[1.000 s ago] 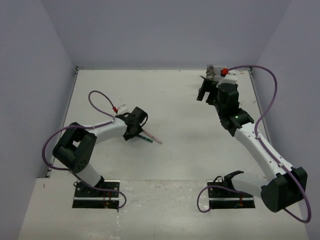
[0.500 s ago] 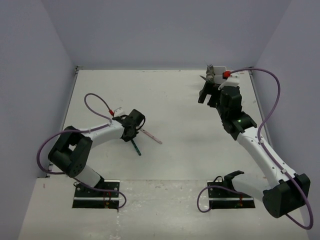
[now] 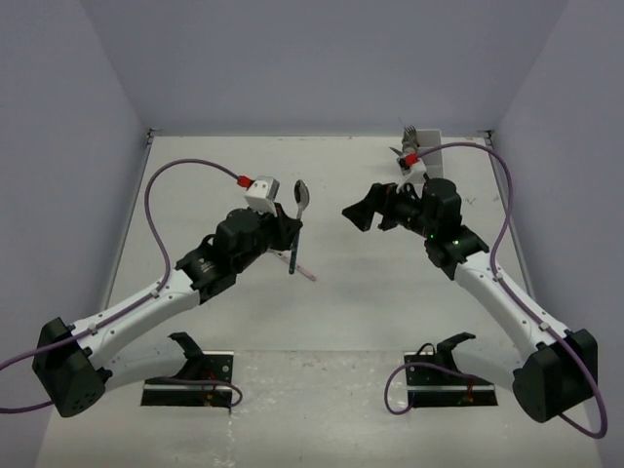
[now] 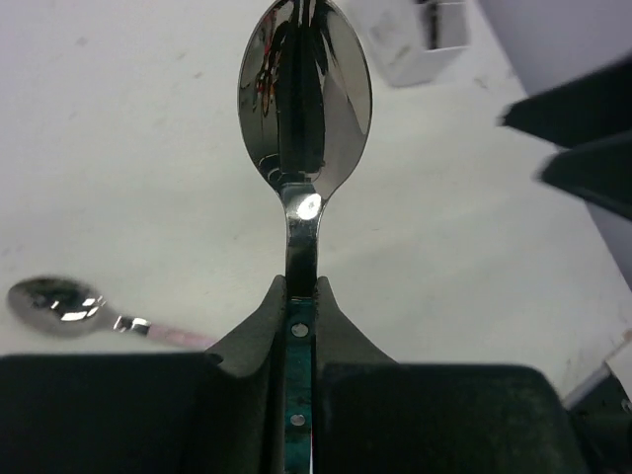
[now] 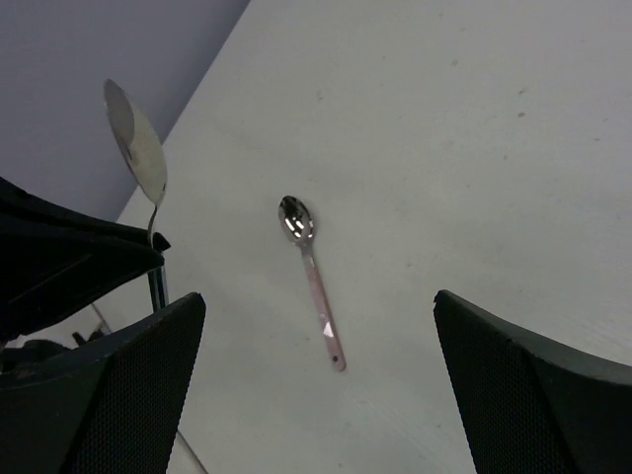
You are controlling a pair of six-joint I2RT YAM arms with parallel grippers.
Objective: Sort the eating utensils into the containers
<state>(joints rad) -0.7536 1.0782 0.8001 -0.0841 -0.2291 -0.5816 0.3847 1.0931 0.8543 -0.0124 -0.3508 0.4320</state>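
Left gripper (image 3: 284, 234) is clamped on the teal-handled spoon (image 4: 304, 99), bowl up, with a pink-handled spoon (image 5: 314, 276) flat on the table (image 3: 195, 175) just below it. Right gripper (image 3: 351, 212) gapes wide, holding nothing, white holder (image 3: 430, 146) behind it.

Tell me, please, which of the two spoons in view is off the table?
The teal-handled spoon, held bowl-up by the left gripper, jaws shut; the pink-handled spoon lies flat on the table.

Two spoons (image 4: 304, 94) (image 4: 54, 301), one holder (image 4: 400, 44)
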